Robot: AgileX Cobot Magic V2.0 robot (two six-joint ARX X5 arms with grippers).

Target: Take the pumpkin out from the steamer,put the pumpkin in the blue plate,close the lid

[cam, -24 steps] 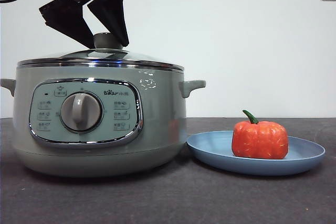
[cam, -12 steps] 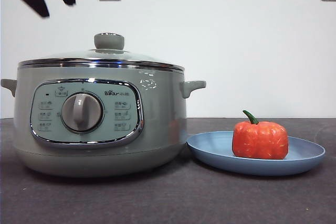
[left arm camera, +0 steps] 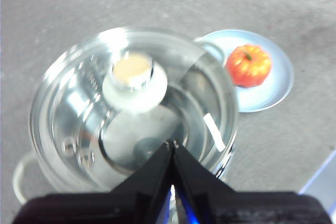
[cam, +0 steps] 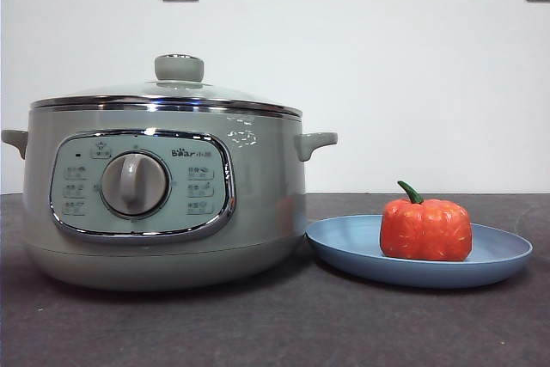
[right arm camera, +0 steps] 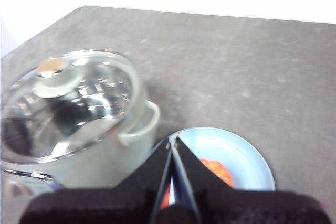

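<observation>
Fig.: pumpkin [cam: 425,229] sits on blue plate [cam: 507,257] beside steamer [cam: 258,212], lid [cam: 178,92] on. Your left gripper [left arm camera: 172,142] & right gripper [right arm camera: 172,139]: jaws pressed together, empty; right partly hides pumpkin.

I have lifted my left gripper [left arm camera: 172,142] away from the lid [cam: 168,92]; it is now gone from the front view, jaws together.

A dark grey, matte worktop [cam: 284,324] is seen carrying two things. The steamer [cam: 163,204] is set on its left part, and the blue plate [cam: 507,255] is laid just beside it to the right, close to the pot's base.
</observation>
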